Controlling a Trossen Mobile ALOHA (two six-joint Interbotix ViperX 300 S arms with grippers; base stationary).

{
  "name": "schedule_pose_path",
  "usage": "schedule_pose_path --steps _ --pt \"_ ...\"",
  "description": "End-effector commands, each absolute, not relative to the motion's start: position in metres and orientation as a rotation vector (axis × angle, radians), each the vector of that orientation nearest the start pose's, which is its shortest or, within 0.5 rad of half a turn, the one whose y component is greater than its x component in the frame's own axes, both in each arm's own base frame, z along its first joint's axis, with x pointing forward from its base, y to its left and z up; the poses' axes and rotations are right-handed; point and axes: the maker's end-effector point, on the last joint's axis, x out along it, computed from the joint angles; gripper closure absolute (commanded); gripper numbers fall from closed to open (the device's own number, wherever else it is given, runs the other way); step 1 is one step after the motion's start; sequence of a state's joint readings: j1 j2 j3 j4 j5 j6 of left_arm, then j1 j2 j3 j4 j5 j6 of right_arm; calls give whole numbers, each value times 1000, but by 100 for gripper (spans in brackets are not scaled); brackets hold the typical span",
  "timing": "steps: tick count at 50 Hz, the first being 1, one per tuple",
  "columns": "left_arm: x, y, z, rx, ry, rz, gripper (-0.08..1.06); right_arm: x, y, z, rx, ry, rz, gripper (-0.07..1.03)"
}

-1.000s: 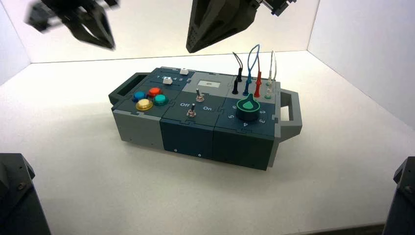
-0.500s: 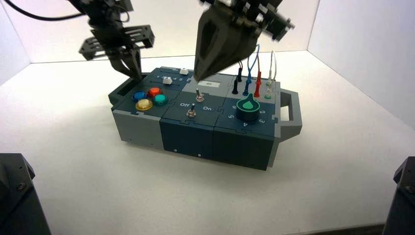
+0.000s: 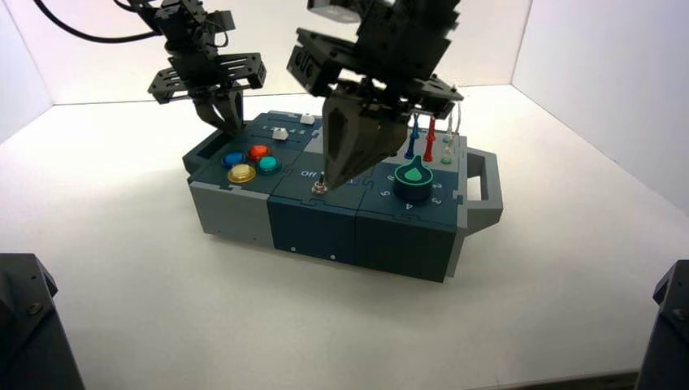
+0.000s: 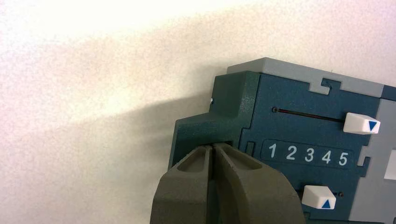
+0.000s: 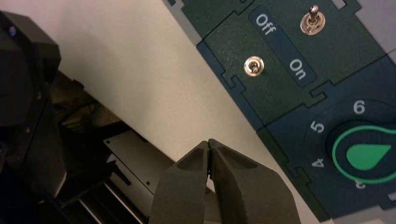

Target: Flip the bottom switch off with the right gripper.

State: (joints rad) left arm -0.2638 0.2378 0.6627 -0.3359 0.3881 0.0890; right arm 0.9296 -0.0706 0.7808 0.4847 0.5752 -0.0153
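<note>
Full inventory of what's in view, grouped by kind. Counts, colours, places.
Box: 1, teal and grey, mid-table
Buttons: 4, blue, red, yellow, green, left part
Sliders: 2, white, far left part
Bottom switch: 1, metal, front side of Off/On lettering
Other toggle: 1, metal, far side of lettering
Knob: 1, green and dark, front right
Wires: several, blue, red, pale, far right
Handles: 2, dark left, grey right
Right end effector: 1, black, over the box's middle, fingers shut
Left end effector: 1, black, at left handle, fingers shut
</note>
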Motion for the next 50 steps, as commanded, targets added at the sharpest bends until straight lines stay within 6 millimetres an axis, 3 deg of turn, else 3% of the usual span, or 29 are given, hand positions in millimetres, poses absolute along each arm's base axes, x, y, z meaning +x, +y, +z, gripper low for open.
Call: schedule_pose_path --steps 1,21,50 --pt "354 -124 1 -89 1292 -208 101 172 291 80 -80 1370 740 99" --pt "358 -126 0 -74 1293 -222 101 207 285 72 -45 1369 668 99" --pt "361 -128 -9 -65 1321 -229 101 216 296 55 -54 1412 652 99"
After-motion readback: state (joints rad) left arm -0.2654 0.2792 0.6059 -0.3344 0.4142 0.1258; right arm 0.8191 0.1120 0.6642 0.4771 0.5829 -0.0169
